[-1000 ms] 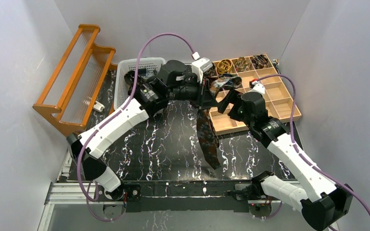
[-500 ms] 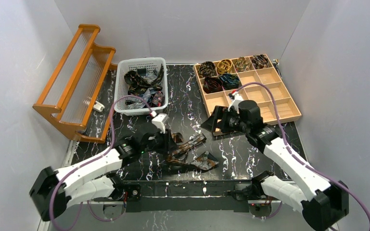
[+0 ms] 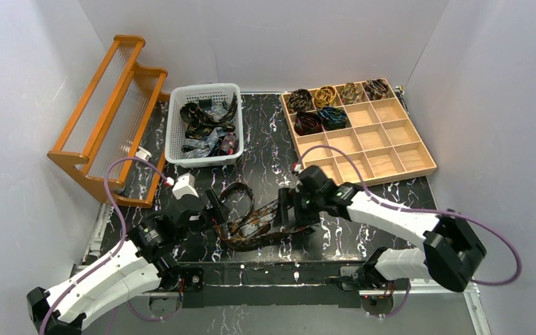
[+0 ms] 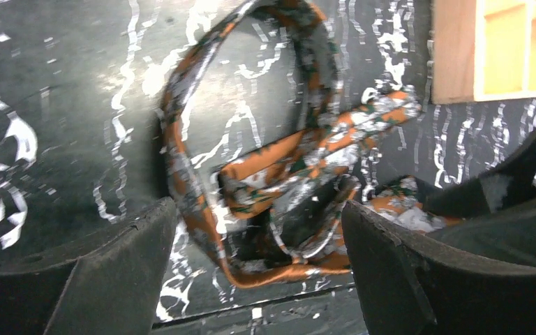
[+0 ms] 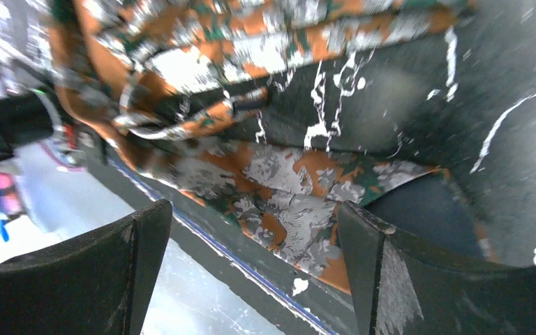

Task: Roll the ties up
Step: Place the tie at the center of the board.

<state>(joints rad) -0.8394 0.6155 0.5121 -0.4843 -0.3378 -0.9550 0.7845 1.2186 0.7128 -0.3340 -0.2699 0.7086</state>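
Note:
A rust-orange tie with grey mottling (image 3: 251, 222) lies loose and looped on the black marble table near the front edge. My left gripper (image 3: 214, 209) hovers at its left end, jaws open and nothing clamped; the left wrist view shows the tie (image 4: 279, 164) in a tangled loop beyond that gripper (image 4: 258, 218). From the right, my right gripper (image 3: 287, 213) reaches low over the tie's wide end (image 5: 289, 188), and the right wrist view shows this gripper (image 5: 251, 213) open and empty. Several rolled ties (image 3: 319, 108) fill the wooden tray's far-left compartments. More loose ties (image 3: 206, 125) lie in the basket.
A white plastic basket (image 3: 173, 132) stands at the back left. The wooden compartment tray (image 3: 391, 150) sits at the back right, and its corner (image 4: 453, 56) shows in the left wrist view. An orange wooden rack (image 3: 108, 112) leans along the left wall.
The left arm carried the tie from beside the tray down to the table's front and opened, leaving it in a loose heap. The right arm swung left and down to it.

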